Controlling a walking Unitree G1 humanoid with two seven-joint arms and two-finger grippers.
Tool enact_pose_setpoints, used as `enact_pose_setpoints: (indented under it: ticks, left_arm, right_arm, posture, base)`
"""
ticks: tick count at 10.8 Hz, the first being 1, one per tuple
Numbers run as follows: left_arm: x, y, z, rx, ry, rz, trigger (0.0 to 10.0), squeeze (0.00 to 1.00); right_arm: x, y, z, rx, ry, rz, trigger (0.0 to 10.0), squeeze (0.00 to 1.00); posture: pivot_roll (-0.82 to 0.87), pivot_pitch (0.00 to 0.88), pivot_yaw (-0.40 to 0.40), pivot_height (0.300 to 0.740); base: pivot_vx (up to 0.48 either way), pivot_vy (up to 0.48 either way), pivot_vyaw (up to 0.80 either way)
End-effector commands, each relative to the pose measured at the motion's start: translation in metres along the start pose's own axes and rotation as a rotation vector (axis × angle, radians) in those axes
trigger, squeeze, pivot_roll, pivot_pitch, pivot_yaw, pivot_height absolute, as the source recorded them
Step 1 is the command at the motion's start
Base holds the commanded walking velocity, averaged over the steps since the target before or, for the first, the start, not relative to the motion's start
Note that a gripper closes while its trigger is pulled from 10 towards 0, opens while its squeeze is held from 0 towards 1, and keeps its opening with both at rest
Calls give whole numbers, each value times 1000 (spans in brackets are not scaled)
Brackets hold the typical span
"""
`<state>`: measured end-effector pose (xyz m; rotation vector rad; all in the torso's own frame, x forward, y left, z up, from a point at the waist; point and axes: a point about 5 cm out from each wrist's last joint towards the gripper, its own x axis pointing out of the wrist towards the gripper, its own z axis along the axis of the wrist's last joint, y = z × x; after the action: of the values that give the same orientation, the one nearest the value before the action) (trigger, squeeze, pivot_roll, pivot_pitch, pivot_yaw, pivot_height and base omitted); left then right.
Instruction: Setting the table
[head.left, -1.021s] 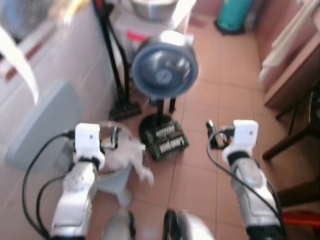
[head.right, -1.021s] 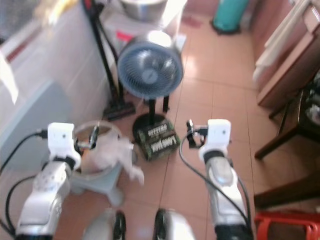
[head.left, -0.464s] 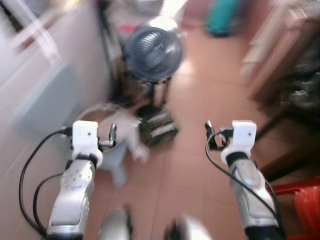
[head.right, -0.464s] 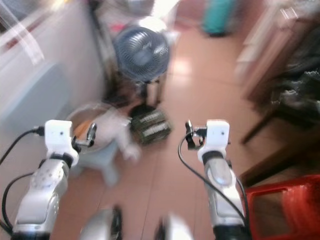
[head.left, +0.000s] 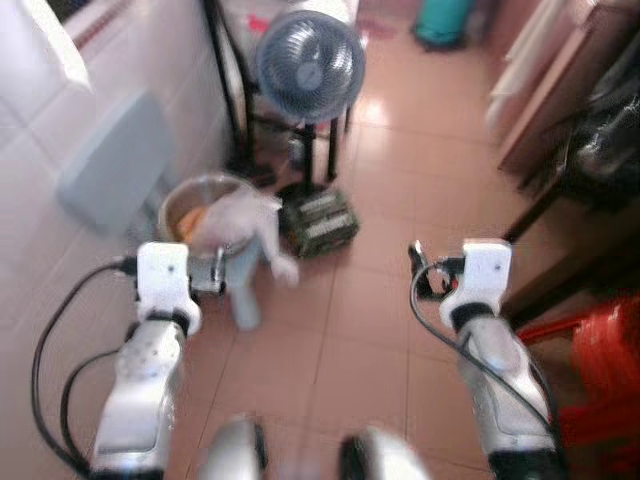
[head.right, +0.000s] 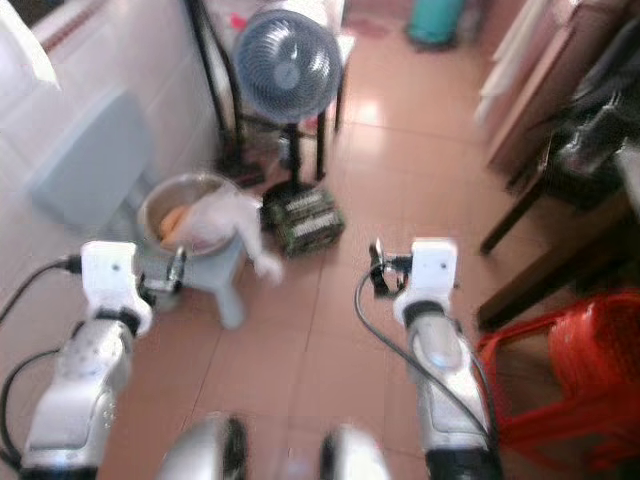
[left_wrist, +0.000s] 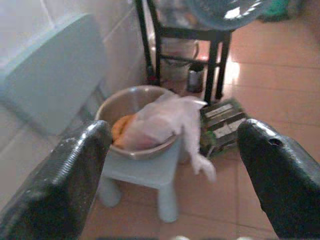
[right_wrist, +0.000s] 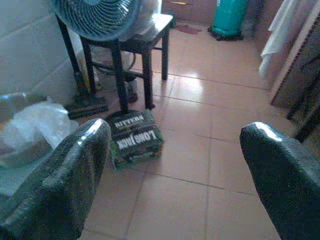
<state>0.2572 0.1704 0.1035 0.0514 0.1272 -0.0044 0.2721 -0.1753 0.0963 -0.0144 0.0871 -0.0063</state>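
Floor: we see open terracotta tile floor (head.left: 400, 200) ahead, edged by a white tiled wall (head.left: 60, 110) on our left and a dark wooden table (head.right: 560, 200) and red plastic stool (head.right: 560, 370) on our right.
Bowl: steel bowl (left_wrist: 131, 107) with a white plastic bag (left_wrist: 160, 117) sits on a pale blue stool (left_wrist: 150, 172), left of centre, beside a green carton (right_wrist: 132, 137) under the fan (head.left: 308, 65).
Pincers: left pincer (left_wrist: 170, 175) and right pincer (right_wrist: 175, 170) are both spread wide, holding nothing.
Unclear: motion blur hides the bowl's contents beyond something orange.

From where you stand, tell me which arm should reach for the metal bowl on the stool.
Left. The metal bowl sits on the pale stool just ahead of the left gripper, whose fingers are open toward it. The right gripper faces bare floor tiles.
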Motion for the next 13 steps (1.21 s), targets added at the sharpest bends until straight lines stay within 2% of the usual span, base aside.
enact_pose_setpoints:
  ticks: [1,8,13]
  left_arm:
    - [0,0,1,-9,0,-4,10000,0]
    - [-1,-1,0,-10,12,-2,10000,0]
    - [1,0,1,-21,8,15,10000,0]
  right_arm:
    - [0,0,1,5,2,-4,10000,0]
    - [4,1,3,9,8,-3,10000,0]
    - [5,0,3,9,9,-4,10000,0]
  posture:
    - [-20,190,-31,740]
    - [-20,198,-32,740]
    - [-24,205,-33,740]
  base:
    - [0,0,0]
    - [0,459,-800]
    - [0,0,-800]
